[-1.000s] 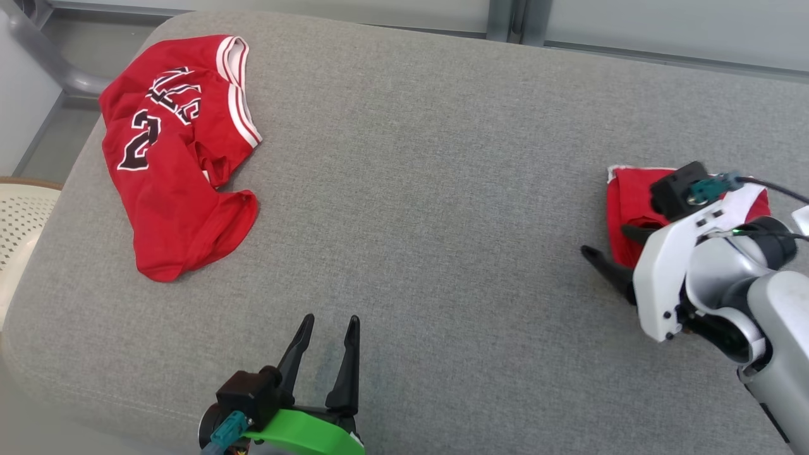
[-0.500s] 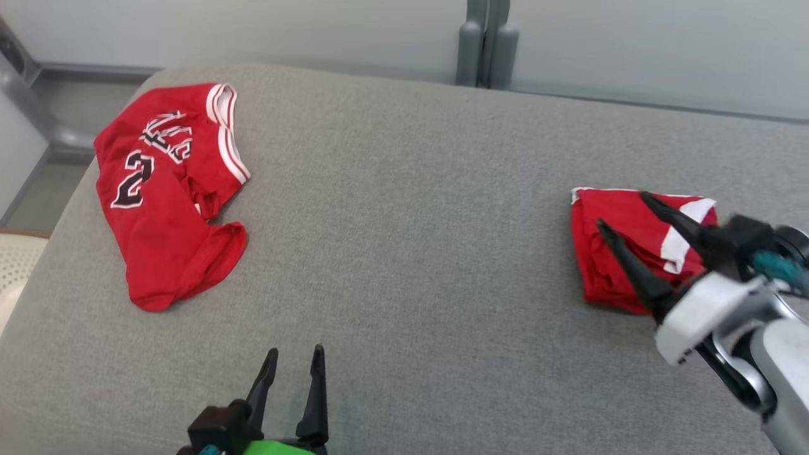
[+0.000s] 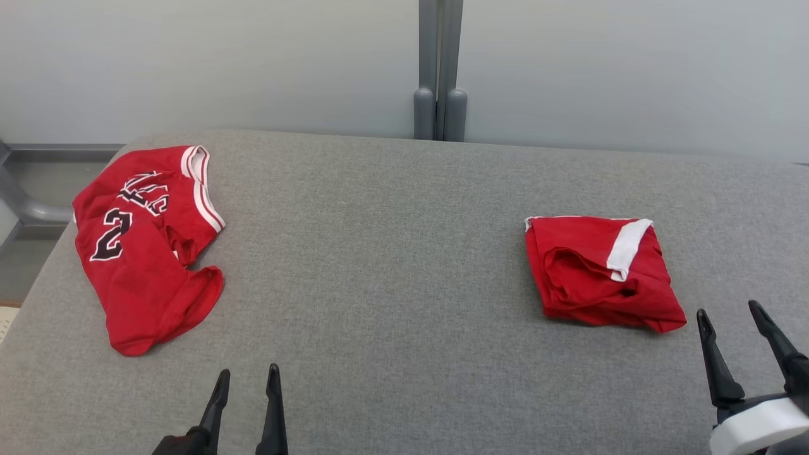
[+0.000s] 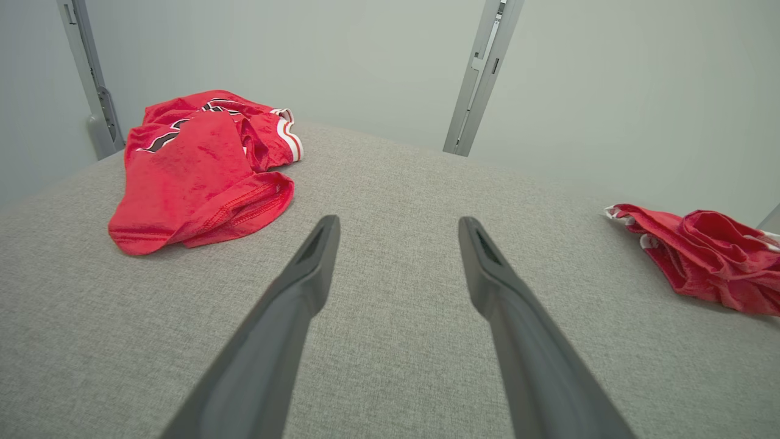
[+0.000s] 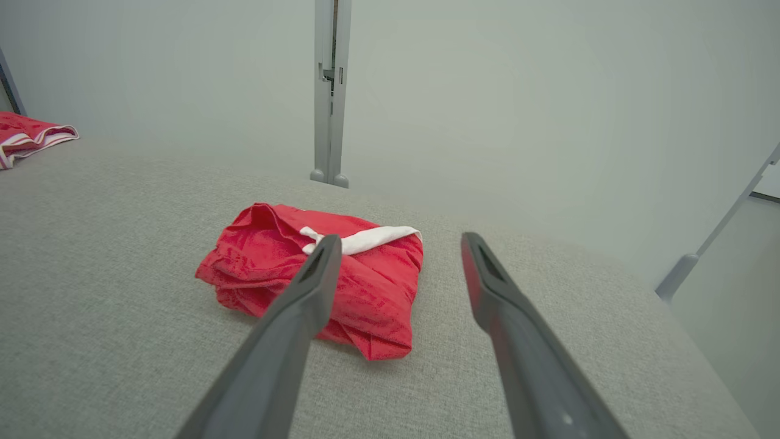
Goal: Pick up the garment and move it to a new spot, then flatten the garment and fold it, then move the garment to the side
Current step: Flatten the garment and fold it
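A folded red garment (image 3: 600, 272) with a white band lies on the right of the grey cushioned surface (image 3: 379, 272); it also shows as the folded garment (image 5: 317, 277) in the right wrist view and at the right edge (image 4: 707, 256) of the left wrist view. My right gripper (image 3: 730, 316) stands open, empty, just near and right of it, not touching. My left gripper (image 3: 248, 376) is open and empty at the bottom edge. Its fingers (image 4: 304, 286) point over bare fabric.
A crumpled red jersey (image 3: 142, 240) with black and white lettering lies at the surface's far left, also seen as the jersey (image 4: 201, 164) in the left wrist view. A pale wall with a grey post (image 3: 437, 69) stands behind. The surface drops off at left and right.
The head camera has tilted up, shifting the whole picture down. My right gripper has drawn back off the folded garment toward me, leaving it lying free. The left gripper stays open.
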Robot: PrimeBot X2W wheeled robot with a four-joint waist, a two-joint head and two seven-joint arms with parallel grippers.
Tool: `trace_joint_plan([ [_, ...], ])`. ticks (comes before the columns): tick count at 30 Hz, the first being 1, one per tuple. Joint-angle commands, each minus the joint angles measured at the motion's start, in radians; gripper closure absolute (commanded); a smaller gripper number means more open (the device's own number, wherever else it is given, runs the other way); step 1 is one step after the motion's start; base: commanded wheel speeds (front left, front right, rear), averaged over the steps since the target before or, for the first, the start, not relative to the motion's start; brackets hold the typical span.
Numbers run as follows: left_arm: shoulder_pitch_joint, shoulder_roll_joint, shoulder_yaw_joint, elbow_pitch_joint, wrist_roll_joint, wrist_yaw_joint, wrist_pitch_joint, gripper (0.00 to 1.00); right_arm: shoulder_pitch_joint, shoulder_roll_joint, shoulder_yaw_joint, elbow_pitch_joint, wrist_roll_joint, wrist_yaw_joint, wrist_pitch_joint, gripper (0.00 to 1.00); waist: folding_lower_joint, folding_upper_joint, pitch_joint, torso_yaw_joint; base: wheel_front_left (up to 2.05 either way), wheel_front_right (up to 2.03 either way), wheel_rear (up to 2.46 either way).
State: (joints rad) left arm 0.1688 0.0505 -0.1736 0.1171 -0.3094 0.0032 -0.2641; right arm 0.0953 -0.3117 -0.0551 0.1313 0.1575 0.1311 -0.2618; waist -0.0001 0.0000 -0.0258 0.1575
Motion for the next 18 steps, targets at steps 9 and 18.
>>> trace_joint_plan([
  [9, 0.017, 0.001, 0.023, 0.007, 0.081, -0.038, 0.0, 0.0, 0.061, 0.076, -0.03, 0.013, -0.035, -0.001, -0.004, 0.0, 0.0001, 0.0, -0.009, -0.008, 0.0, 0.0, 0.0],
  [18, -0.038, 0.001, 0.033, 0.007, 0.109, -0.068, 0.0, 0.0, -0.095, 0.047, -0.028, 0.085, 0.066, -0.001, -0.002, 1.0, 0.0001, 0.0, 0.052, -0.026, 0.0, 0.0, 0.0],
])
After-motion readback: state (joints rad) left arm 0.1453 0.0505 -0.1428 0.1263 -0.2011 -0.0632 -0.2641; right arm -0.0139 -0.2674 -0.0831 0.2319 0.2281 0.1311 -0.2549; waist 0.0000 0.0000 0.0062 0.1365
